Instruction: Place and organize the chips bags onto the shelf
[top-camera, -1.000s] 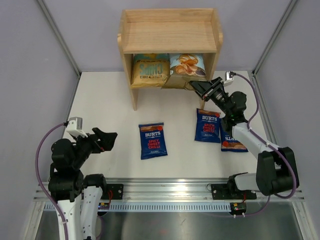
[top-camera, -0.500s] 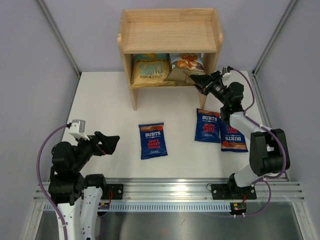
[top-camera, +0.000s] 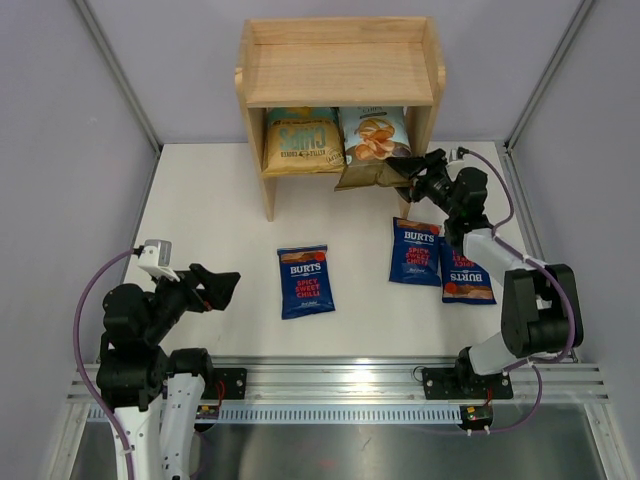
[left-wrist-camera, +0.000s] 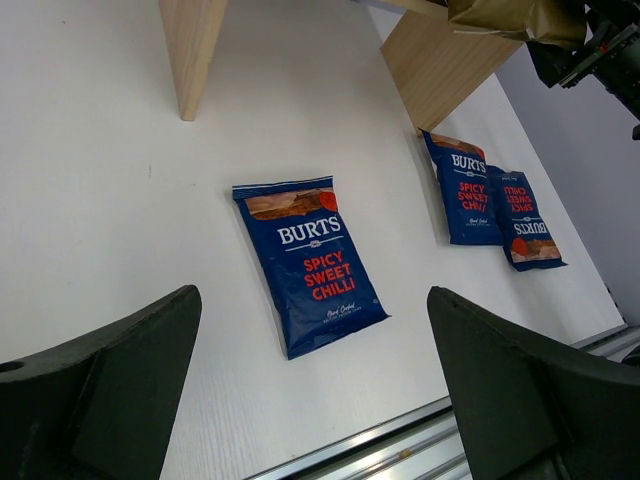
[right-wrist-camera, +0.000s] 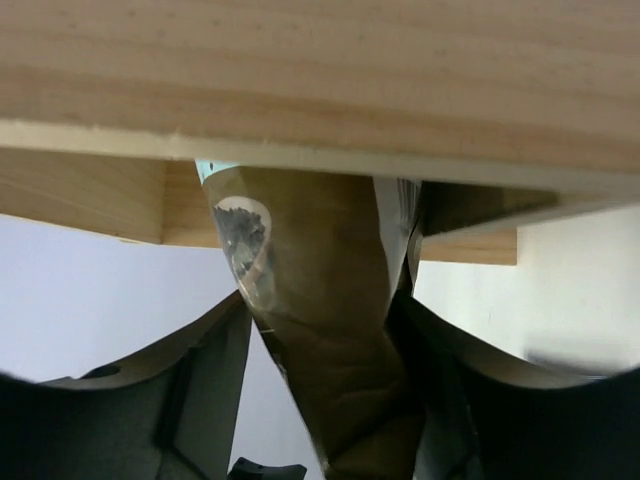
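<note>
The step in hand is seating the pale-blue-and-brown Cassava Chips bag in the lower tier of the shelf. The right claw is partly open around the bag's brown end, just in front of the shelf's right side panel. The right wrist view shows both fingers close beside the crumpled foil under the shelf board.

The bag's long axis runs front to back in the tier. Its printed face is tilted up, and its brown end hangs out past the front edge, skewed toward the right panel. The yellow bag sits beside it in the left half of the same tier, touching or nearly so.

Next, I judge, the bag needs a push deeper under the board and a squaring-up, so that the brown end clears the front edge. The right claw can then let go and draw out without dragging the bag along.

Three Burts bags lie flat on the worktop in front of the shelf, long axes roughly front to back. One lies alone, and two touch in front of the right panel. The rightmost seems to point away from the shelf.

The left claw hovers well in front of the shelf, spread wide and holding nothing.
</note>
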